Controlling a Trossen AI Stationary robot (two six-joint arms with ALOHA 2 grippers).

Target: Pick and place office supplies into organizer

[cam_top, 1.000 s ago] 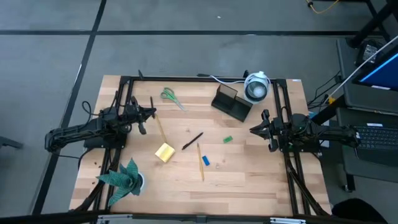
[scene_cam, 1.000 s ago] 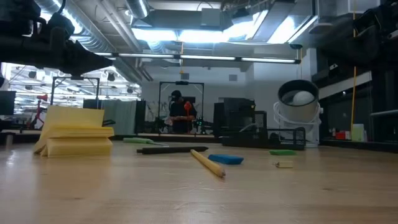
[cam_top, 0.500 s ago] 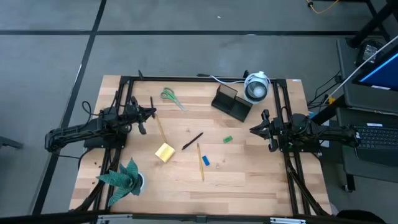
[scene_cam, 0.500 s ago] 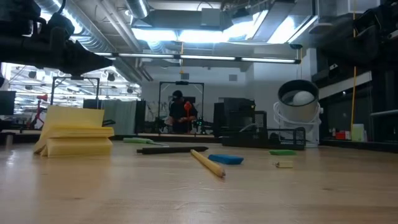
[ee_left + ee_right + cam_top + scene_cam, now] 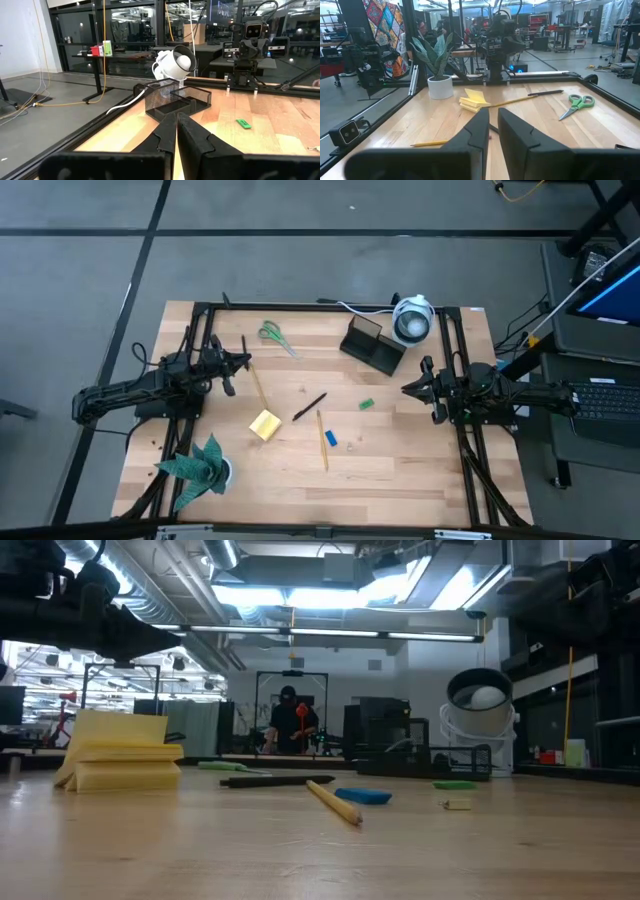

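The office supplies lie flat on the wooden table: green-handled scissors (image 5: 270, 333), a yellow sticky-note pad (image 5: 265, 425), a black pen (image 5: 309, 407), two yellow pencils (image 5: 258, 383) (image 5: 322, 438), a blue block (image 5: 331, 438) and a green piece (image 5: 366, 404). The black organizer (image 5: 372, 345) stands at the far middle, also in the left wrist view (image 5: 177, 100). My left gripper (image 5: 248, 361) hovers shut at the left side, pointing level toward the table's right. My right gripper (image 5: 405, 389) hovers at the right side, pointing left, with a narrow gap between its fingers and nothing in it.
A round white camera-like device (image 5: 411, 320) with a white cable stands just right of the organizer. A green paper plant (image 5: 200, 465) in a white pot sits at the near left corner. Black frame rails (image 5: 470, 470) run along the table's left, right and far sides.
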